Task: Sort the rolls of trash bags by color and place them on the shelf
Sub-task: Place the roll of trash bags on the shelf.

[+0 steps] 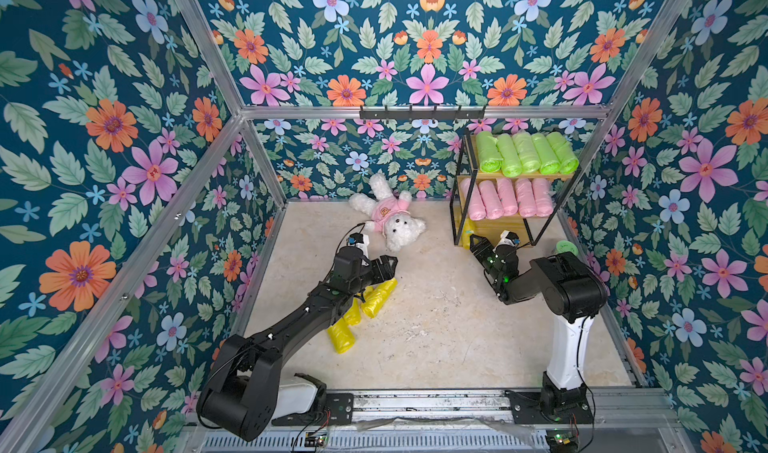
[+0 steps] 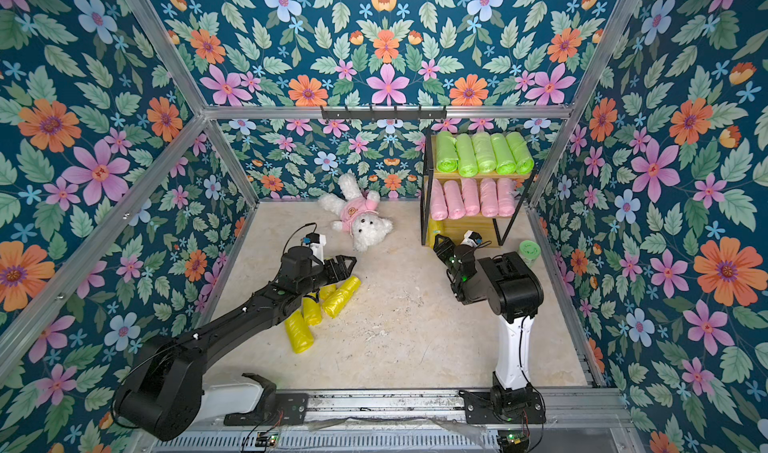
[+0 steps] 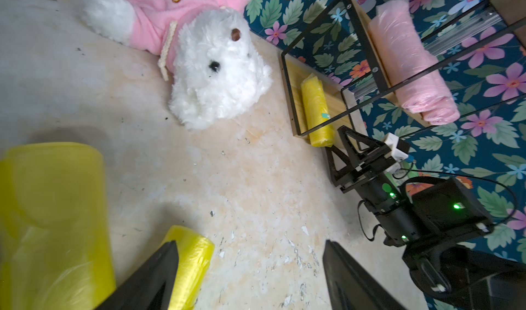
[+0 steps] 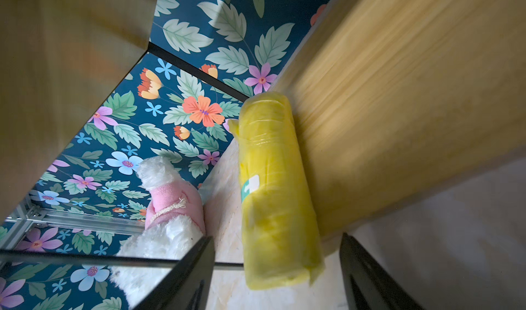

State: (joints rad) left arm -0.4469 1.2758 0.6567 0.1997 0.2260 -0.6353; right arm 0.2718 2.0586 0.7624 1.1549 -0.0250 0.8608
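The shelf stands at the back right. Lime green rolls fill its top board and pink rolls its middle board. One yellow roll lies on the bottom board at the left end, also seen in the left wrist view. My right gripper is open at that board's front edge, its jaws standing apart on either side of the roll's near end. Several yellow rolls lie on the floor at centre left. My left gripper hovers open over them with nothing between its fingers; one roll lies beside a finger.
A white teddy bear in a pink shirt lies on the floor between the arms, near the back wall. A small pale-green jar sits right of the shelf. A black hook rail hangs on the back frame. Flowered walls close in three sides.
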